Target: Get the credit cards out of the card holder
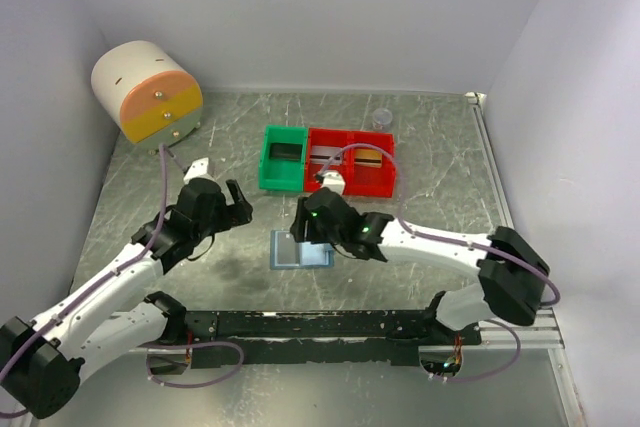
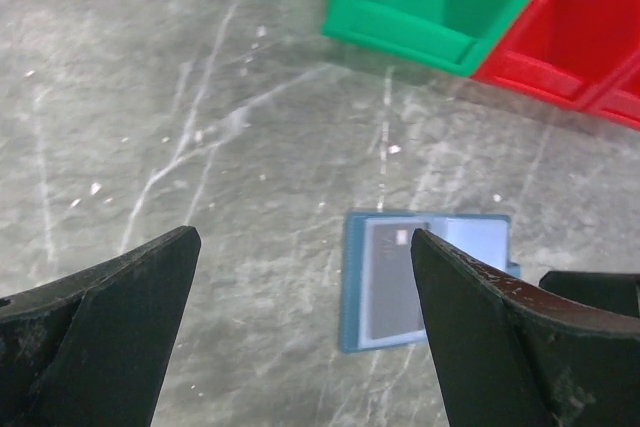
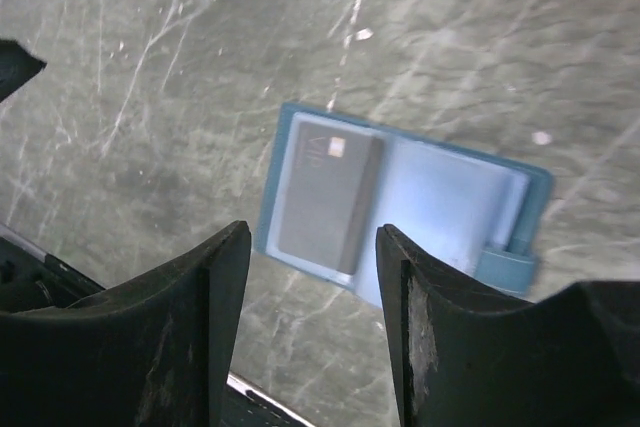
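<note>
Card holder (image 3: 440, 197) lies open on the counter (image 2: 200, 97), grey credit card (image 3: 325, 197) in its left pocket. Left end effector (image 2: 305, 247) gapes wide beside it, right end effector (image 3: 312, 237) apart above, empty. Flush card could slip, dragging the holder along.

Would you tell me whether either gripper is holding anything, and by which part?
Nothing is held: the left gripper and right gripper are both open and empty, clear of the card holder.
</note>
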Robot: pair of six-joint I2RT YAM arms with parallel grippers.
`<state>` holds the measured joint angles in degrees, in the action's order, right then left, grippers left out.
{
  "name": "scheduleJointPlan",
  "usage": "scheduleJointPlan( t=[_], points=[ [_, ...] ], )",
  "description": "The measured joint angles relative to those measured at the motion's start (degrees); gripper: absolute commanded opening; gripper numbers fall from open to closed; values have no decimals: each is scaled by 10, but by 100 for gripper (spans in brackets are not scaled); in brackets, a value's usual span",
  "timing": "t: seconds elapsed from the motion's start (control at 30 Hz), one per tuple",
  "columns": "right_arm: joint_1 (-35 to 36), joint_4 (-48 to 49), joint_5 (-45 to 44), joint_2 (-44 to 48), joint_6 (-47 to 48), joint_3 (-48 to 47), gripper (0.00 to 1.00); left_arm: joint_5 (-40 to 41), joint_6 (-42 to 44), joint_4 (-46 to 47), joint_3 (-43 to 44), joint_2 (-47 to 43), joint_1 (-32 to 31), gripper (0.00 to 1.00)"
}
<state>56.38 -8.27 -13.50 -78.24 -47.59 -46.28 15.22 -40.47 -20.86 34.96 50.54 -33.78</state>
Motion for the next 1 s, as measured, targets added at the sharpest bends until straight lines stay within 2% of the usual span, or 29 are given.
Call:
scheduleJointPlan(
  t=[0.2, 0.37, 0.6, 0.8, 1.0],
  points=[
    [57, -21, -33, -115, 2, -76, 55, 20, -46, -59, -4, -7, 26, 99],
    [77, -66, -55, -213, 5, -155, 57, 33, -71, -86, -21, -58, 26, 100],
    [78, -118, -88, -272, 4, -215, 59, 47, -80, -108, -21, -92, 26, 100],
    [79, -132, -92, -304, -2, -223, 58, 51, -80, -121, -21, -92, 26, 100],
    [79, -127, -97, -307, -4, -224, 43, 52, -80, -123, -21, -96, 26, 100]
  ],
)
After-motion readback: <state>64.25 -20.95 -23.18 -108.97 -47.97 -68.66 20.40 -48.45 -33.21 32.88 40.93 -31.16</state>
